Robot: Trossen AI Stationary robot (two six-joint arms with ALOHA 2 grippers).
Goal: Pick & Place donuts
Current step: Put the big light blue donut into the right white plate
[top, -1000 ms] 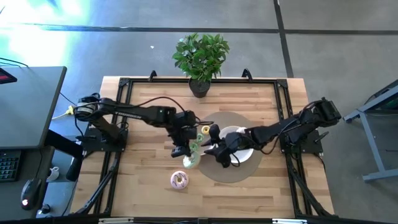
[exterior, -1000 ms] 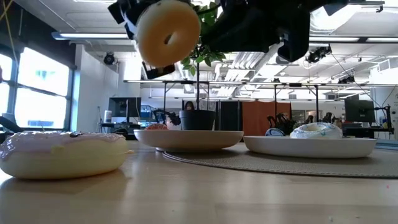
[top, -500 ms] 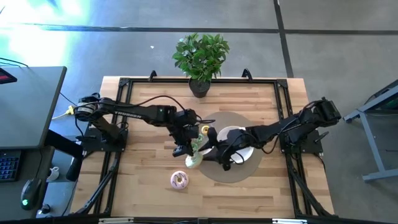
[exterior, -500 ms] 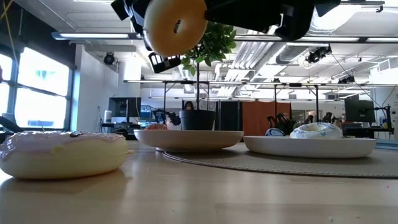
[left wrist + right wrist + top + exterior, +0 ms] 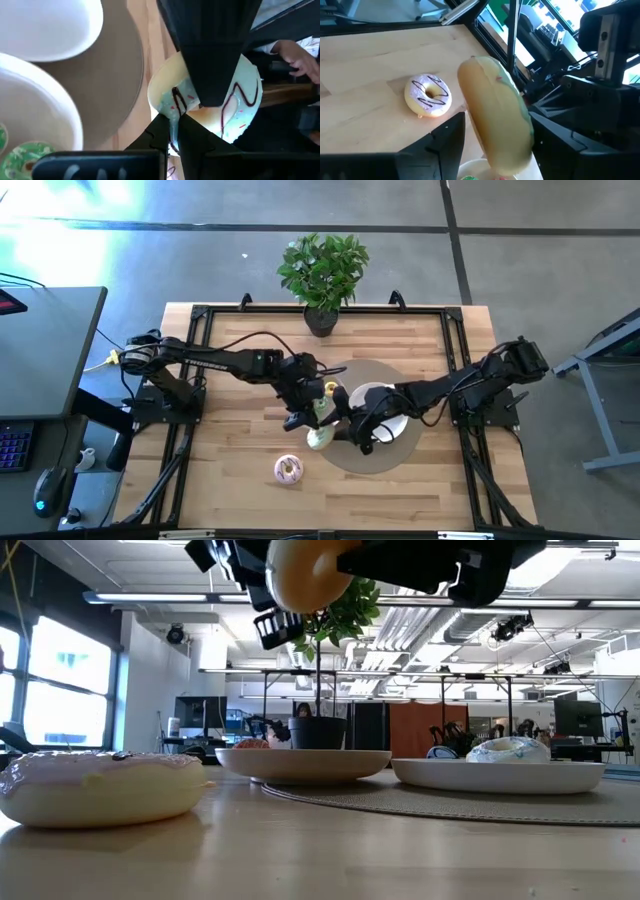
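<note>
While the green-iced donut [image 5: 318, 436] hangs clear of the desk [image 5: 230, 450], the step in hand is judged to be its handover from the left tool to the right. The left tool [image 5: 312, 420] pinches it on edge. The right tool [image 5: 345, 430] sits around it, fingers apparently spread. Next: close the right tool on the donut, then release the left. A pink donut [image 5: 288, 470] lies on the desk.
</note>
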